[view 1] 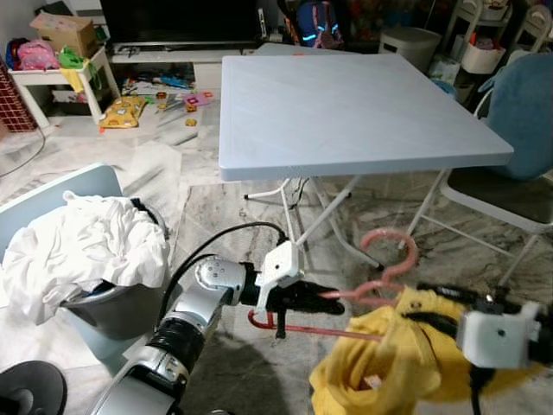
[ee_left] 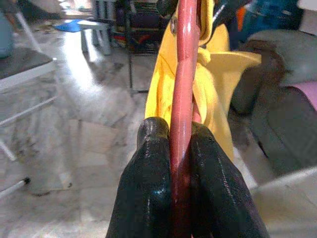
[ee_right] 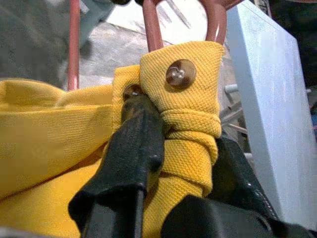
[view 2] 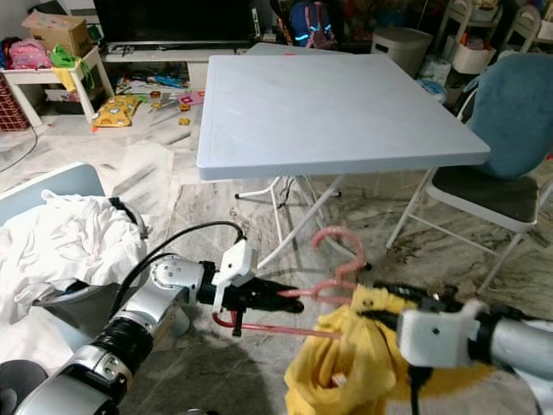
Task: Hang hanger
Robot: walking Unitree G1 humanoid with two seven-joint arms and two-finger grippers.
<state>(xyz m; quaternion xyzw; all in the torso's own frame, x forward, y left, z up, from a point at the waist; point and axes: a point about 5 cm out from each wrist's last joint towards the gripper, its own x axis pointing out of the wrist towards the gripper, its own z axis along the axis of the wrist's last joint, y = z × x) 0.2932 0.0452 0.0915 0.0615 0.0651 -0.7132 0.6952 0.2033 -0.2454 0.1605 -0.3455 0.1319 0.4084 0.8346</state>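
Left gripper (ee_left: pixel 181 148) clamped on pink hanger (view 1: pixel 390 259) — bar pinched between both fingers. Right gripper (ee_right: pixel 173 163) closed around yellow garment (view 1: pixel 389 363) at buttoned collar, beside folding table (view 1: pixel 346 112).

Legible text, labels, brands, numbers, signs: none could be read in any view. The brown cardboard box (view 1: pixel 65 33) on the low white shelf bore no marking that could be made out. The brown round button (ee_right: pixel 180 74) on the yellow knit garment (ee_right: pixel 59 148) was plain. The colourful toys on the floor (view 1: pixel 125 111) were too small to tell any print.
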